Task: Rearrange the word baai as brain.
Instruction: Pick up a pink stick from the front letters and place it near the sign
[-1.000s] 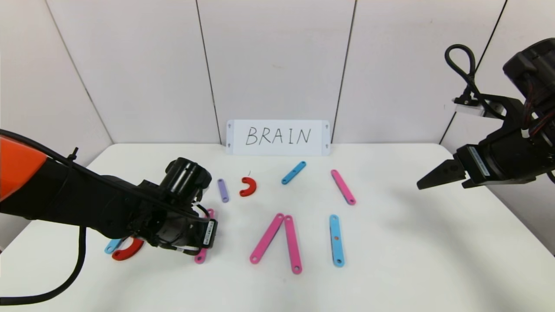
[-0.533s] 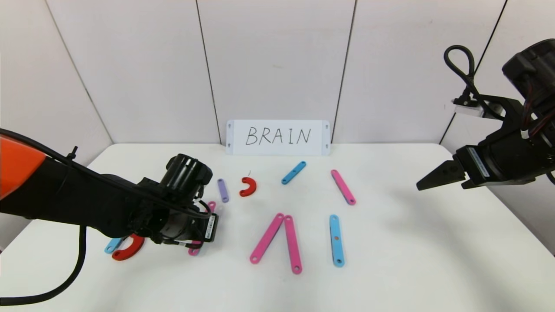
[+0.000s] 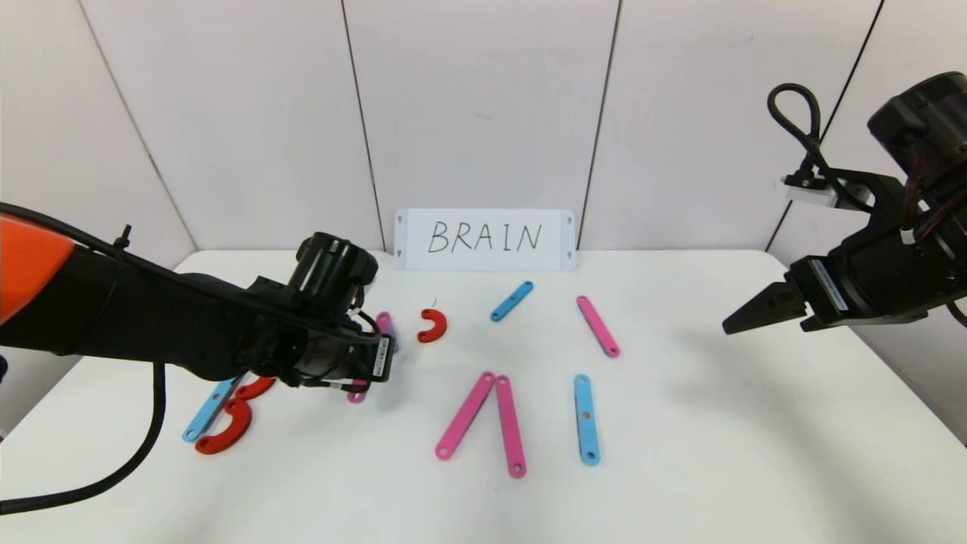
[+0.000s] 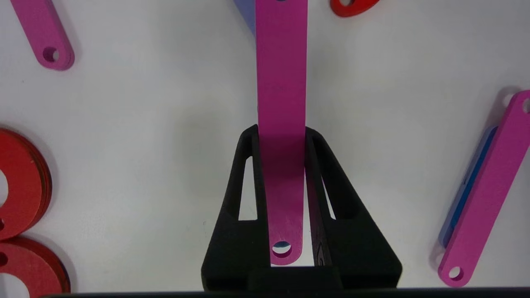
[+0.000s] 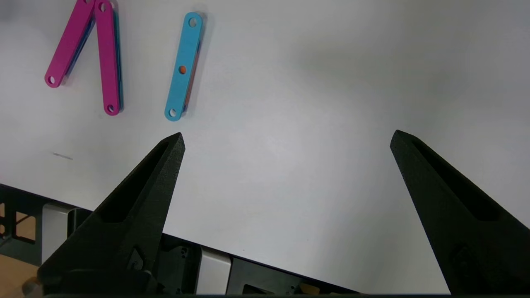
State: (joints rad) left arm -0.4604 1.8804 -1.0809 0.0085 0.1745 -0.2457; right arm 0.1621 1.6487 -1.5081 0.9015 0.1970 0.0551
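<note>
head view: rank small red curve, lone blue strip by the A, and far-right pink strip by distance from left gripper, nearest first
1. small red curve: just right of the left gripper, which holds a pink strip.
2. lone blue strip: front, right of centre.
3. far-right pink strip: back right, below the card; narrowly farther than the blue strip.

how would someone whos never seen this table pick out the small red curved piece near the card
Start at the white card reading BRAIN, standing against the back wall. Just in front of its left end, on the white table, lies the small red curve, alone. Unlike the two bigger red curves at the table's left by a blue strip, it is smaller and touches nothing.
</note>
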